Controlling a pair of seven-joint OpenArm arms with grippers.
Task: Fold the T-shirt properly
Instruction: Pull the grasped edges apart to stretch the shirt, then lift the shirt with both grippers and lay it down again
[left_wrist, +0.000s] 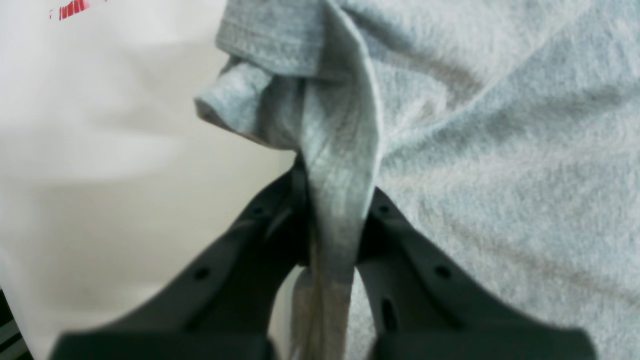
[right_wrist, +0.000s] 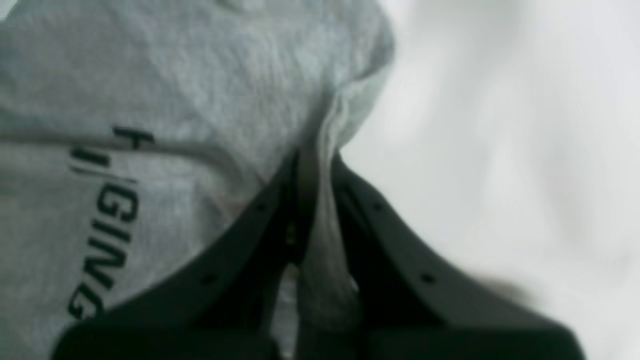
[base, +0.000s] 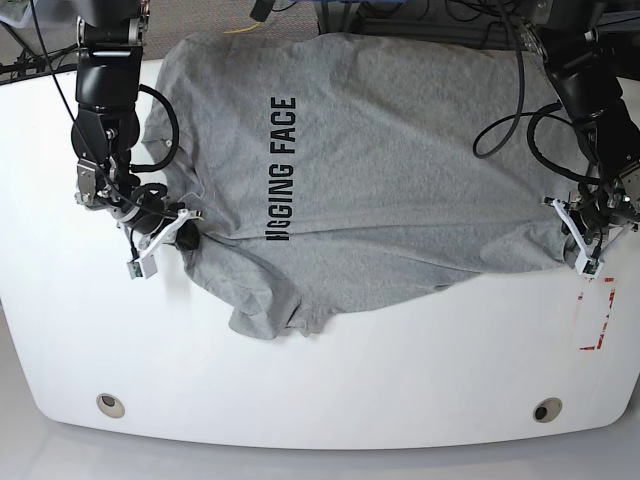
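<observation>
Left wrist view: the left gripper (left_wrist: 332, 220) has its two dark jaws clenched on a narrow, bunched fold of the T-shirt (left_wrist: 500, 150), light heather-grey fabric. The pinched strip runs up between the jaws and out past their tips, where a hemmed edge curls over. More grey cloth fills the right side; the white table (left_wrist: 100, 175) fills the left, with a small red mark (left_wrist: 72, 8) at the top corner.

Right wrist view: the right gripper (right_wrist: 315, 215) is likewise clamped on a thin ridge of the T-shirt (right_wrist: 200, 90), the cloth squeezed between the jaws with no gap showing. Black block letters (right_wrist: 107, 220) run beside it on the left. The table (right_wrist: 500, 150) lies blurred on the right.

Base view: the T-shirt (base: 400, 160) lies spread across the far half of the table (base: 320, 380), printed side up, its lettering (base: 283, 170) running sideways and partly hidden by a wrinkle. The right gripper (base: 183, 232) grips the shirt at its left edge; the left gripper (base: 575, 235) grips the right edge. A rumpled flap hangs toward the near side. Red marks show on the white table just to the near side of the left gripper.
</observation>
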